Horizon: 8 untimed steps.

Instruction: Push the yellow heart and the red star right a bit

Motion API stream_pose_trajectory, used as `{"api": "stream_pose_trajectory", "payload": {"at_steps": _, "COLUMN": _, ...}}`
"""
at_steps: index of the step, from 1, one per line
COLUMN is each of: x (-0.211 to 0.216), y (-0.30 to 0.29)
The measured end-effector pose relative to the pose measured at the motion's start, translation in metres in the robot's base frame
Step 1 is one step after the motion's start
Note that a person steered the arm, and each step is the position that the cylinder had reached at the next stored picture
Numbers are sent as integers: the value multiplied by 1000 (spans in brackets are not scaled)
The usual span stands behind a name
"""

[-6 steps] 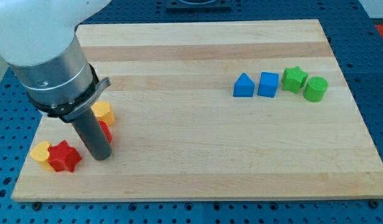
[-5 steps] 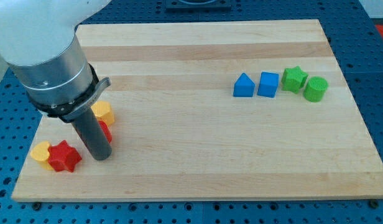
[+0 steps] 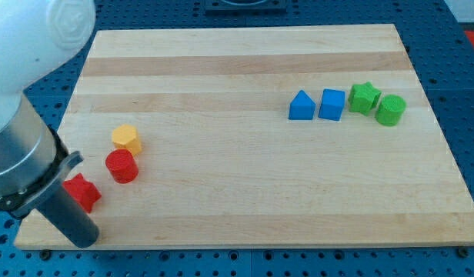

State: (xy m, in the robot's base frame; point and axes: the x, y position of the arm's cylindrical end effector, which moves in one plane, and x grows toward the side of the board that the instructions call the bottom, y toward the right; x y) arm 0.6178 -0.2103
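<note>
Counter (image 3: pixel 245 177): pale wood, smooth, visible grain bands. Red star (image 3: pixel 85 191), blue cube (image 3: pixel 332 105): matt plastic look. Rod (image 3: pixel 68 219): dark, slight sheen

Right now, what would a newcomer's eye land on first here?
The big grey arm filling the view's left, its dark rod ending at my tip near the board's bottom-left corner, just below the red star. Next, the red cylinder and yellow hexagon beside it, then the blue and green blocks lined up far right.

1. Bright, even light covers the wooden board (image 3: pixel 245 177); colours are vivid.
2. Shadows are soft and short.
3. The white arm housing (image 3: pixel 29 38) looks slightly blown out and blurred.
</note>
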Motion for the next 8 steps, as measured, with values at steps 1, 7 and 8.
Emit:
{"api": "stream_pose_trajectory", "payload": {"at_steps": 1, "x": -29, "y": -73}}
{"api": "stream_pose_trajectory", "payload": {"at_steps": 7, "x": -77, "y": -88}}
{"api": "stream_pose_trajectory", "payload": {"at_steps": 8, "x": -77, "y": -85}}
